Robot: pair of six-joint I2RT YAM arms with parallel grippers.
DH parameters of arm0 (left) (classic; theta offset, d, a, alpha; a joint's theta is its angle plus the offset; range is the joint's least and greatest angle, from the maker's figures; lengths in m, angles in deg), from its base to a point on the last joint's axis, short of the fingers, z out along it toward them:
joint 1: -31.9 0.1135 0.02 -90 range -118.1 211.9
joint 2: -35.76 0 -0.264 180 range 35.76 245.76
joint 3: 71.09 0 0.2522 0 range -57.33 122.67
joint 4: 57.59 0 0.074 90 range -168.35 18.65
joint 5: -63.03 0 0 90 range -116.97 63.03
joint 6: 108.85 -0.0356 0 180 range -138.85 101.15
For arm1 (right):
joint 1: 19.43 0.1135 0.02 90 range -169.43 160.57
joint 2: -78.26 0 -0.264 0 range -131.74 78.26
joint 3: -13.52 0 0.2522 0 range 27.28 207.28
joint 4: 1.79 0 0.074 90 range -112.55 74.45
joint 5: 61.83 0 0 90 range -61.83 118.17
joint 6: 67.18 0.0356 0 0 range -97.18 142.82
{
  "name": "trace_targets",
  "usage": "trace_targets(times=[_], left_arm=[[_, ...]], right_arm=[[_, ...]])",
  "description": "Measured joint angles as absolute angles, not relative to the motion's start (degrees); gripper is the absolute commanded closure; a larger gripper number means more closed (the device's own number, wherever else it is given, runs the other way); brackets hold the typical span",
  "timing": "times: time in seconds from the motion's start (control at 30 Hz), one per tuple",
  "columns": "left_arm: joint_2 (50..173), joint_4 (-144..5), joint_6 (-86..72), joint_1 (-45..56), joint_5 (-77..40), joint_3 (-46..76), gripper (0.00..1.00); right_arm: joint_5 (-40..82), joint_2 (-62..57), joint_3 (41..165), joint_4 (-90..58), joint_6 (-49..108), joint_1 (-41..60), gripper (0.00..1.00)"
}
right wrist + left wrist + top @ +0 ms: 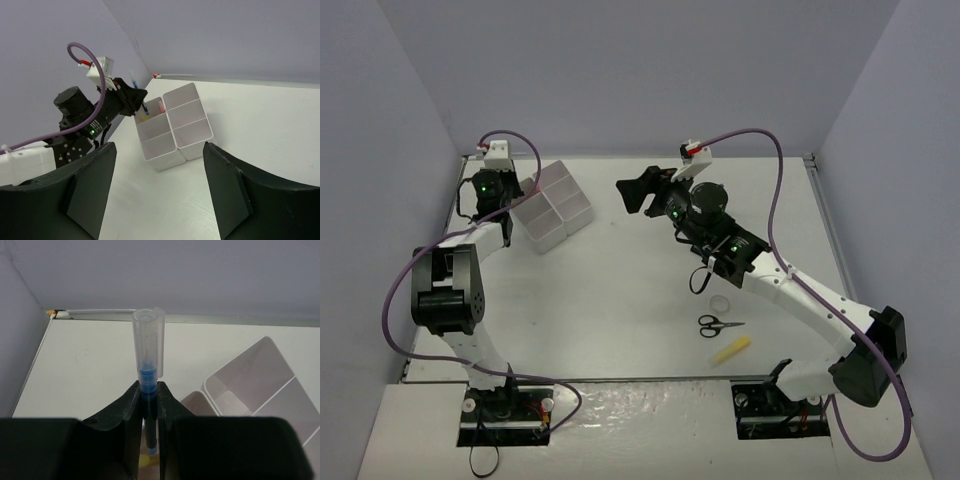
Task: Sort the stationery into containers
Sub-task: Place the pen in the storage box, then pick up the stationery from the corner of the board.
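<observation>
A thin blue pen with a clear cap (148, 350) stands upright between the jaws of my left gripper (149, 388), which is shut on it. This gripper (527, 186) hangs over the far left corner of the white divided tray (556, 205). The pen's lower tip (146, 110) points into a corner compartment that holds something yellow (143, 118). A pink eraser (161, 105) lies in the same compartment. My right gripper (633, 192) is open and holds nothing; it faces the tray (175, 131) from the right. Black-handled scissors (720, 324), a yellow highlighter (730, 350) and a white tape roll (720, 302) lie near the right arm.
Grey walls close the table on three sides. The right arm's purple cable (775, 190) arches over the right half. The left arm's body and cable (82, 117) stand left of the tray. A raised rail (95, 313) runs along the table's far edge.
</observation>
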State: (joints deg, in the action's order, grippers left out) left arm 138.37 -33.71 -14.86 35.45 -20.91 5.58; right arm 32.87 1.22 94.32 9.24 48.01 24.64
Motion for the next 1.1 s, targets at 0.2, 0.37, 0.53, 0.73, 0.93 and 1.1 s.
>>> trace_targets(times=[0.2,0.37,0.53,0.73,0.93,1.1], left_arm=[[139.96,-30.78,-15.08,35.45,-19.87,3.56,0.77],[139.9,-29.71,-14.23,35.45,-18.96,2.92,0.54],[139.49,-29.21,-13.99,35.45,-18.65,1.47,0.46],[137.72,-30.42,-13.74,35.45,-18.22,0.78,0.43],[135.16,-35.95,-13.13,35.45,-18.17,1.84,0.42],[132.88,-45.24,-12.65,35.45,-17.79,7.57,0.41]], right_arm=[[34.92,4.85,93.34,7.72,47.47,24.36,0.27],[36.4,6.74,93.09,5.17,46.74,24.1,0.25],[37.62,8.37,92.04,3.08,46.65,24.1,0.25],[38.04,8.63,91.99,1.95,46.31,24.1,0.25],[38.52,9.01,91.98,-0.11,46.04,23.98,0.23],[39.46,11.1,91.14,-2.45,46.1,23.13,0.21]])
